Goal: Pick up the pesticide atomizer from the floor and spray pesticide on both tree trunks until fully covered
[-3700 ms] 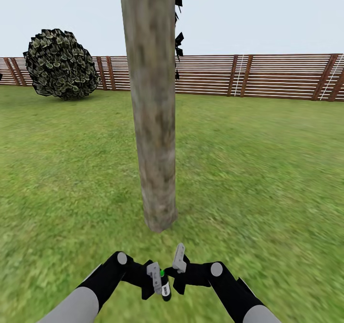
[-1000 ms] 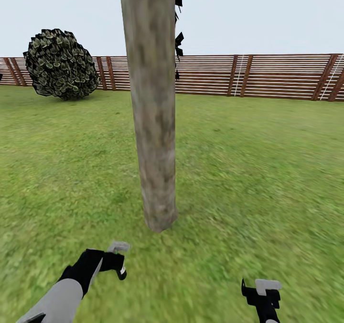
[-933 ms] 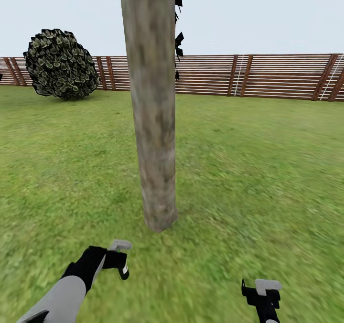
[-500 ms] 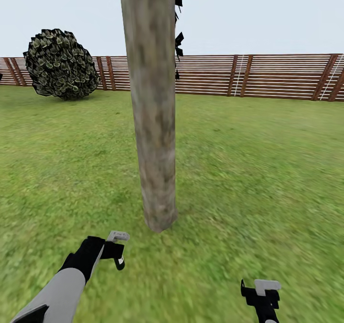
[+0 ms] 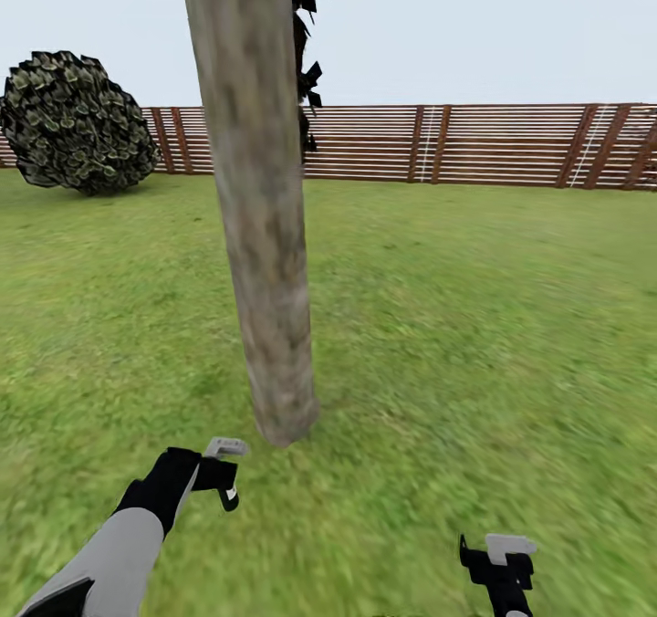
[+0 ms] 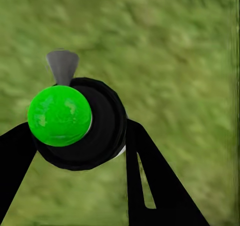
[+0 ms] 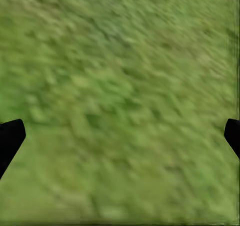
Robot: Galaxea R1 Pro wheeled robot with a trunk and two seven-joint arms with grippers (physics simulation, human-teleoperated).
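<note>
Atomizer (image 6: pixel 75 123) sits clenched in the left gripper (image 5: pixel 224 475), near the trunk (image 5: pixel 265 261) base for spraying; the right gripper (image 5: pixel 500 558) hangs released over grass (image 5: pixel 474 325).

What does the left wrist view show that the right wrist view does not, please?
The left wrist view has the pesticide atomizer clamped between the left gripper's black fingers, seen end on: a round dark body, a bright green cap and a grey nozzle. The right wrist view has the right gripper's fingertips spread wide at the picture's edges with nothing between them. Both look onto green lawn.
</note>
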